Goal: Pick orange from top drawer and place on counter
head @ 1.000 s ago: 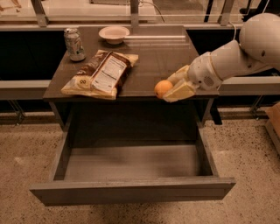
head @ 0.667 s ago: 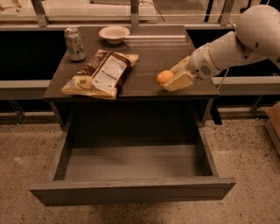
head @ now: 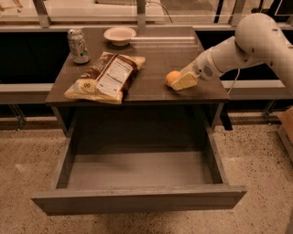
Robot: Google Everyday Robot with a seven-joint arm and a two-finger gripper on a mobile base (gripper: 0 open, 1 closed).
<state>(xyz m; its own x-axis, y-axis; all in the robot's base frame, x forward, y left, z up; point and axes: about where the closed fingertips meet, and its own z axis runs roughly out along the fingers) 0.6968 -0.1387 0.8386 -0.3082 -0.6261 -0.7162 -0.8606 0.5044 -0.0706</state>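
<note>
The orange [head: 171, 77] is at the front right of the dark brown counter [head: 160, 52], low on or just above its surface. My gripper [head: 176, 81] comes in from the right on the white arm [head: 238, 45] and is opening at the orange, its pale yellow fingers [head: 185, 82] against the fruit's right side. The top drawer [head: 137, 201] is pulled wide open below the counter and its inside shows nothing in it.
A soda can [head: 78, 45] stands at the counter's back left. A pale shallow bowl [head: 120, 35] sits at the back middle. A snack bag lies across the left half. A pale ledge with metal posts [head: 142, 11] runs behind.
My gripper carried the orange from near the counter's edge back over the counter, then lowered it to the front right of the top.
</note>
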